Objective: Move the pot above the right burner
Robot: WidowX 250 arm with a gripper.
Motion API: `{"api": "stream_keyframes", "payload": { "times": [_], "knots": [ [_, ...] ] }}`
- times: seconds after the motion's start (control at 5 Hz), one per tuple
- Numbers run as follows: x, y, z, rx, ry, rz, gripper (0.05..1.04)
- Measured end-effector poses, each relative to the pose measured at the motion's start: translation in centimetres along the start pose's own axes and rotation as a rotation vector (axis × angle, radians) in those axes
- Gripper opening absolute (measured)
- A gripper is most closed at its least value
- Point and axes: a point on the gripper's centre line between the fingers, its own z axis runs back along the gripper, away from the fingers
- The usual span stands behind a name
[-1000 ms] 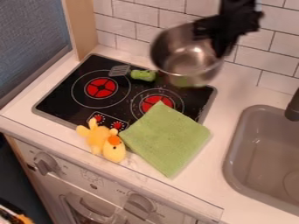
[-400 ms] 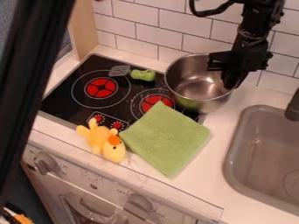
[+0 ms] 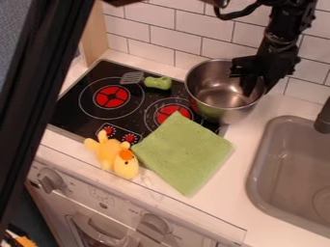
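Note:
The steel pot [image 3: 213, 99] is at the stove's back right corner, to the right of and behind the right burner [image 3: 173, 112], overlapping the stove edge. Its right rim is held by my black gripper [image 3: 242, 79], which hangs at the pot's right back side, shut on it. Whether the pot's bottom touches the surface I cannot tell. A green cloth [image 3: 184, 152] partly covers the burner's front.
On the stove, a spatula [image 3: 132, 77] and a green toy [image 3: 158, 83] lie behind the left burner [image 3: 111, 97]. A yellow plush [image 3: 113, 154] sits at the front edge. The sink [image 3: 290, 164] is at right; a dark bar [image 3: 45, 87] crosses the left.
My gripper and the pot have moved right and down in the view, slightly further right since the middle frame. The dark bar has come in at the left and shifted right.

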Motion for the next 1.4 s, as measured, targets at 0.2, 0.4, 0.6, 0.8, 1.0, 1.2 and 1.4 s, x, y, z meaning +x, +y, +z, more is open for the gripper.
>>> {"api": "stream_keyframes", "payload": {
  "times": [0.2, 0.4, 0.6, 0.8, 1.0, 1.2, 1.4],
  "knots": [
    [0.0, -0.1, -0.1, 0.000, 0.000, 0.002, 0.884],
    [0.3, -0.3, 0.4, 0.009, -0.005, 0.000, 1.009],
    [0.7, -0.2, 1.0, 0.029, -0.031, -0.010, 1.003],
    [0.2, 0.0, 3.5, 0.074, -0.009, -0.007, 1.001],
    [0.4, -0.2, 5.6, 0.108, -0.011, -0.021, 1.001],
    [0.4, -1.2, 8.6, 0.142, 0.017, -0.011, 1.001],
    [1.3, -3.3, 11.3, 0.161, 0.050, 0.012, 1.001]
  ]
}}
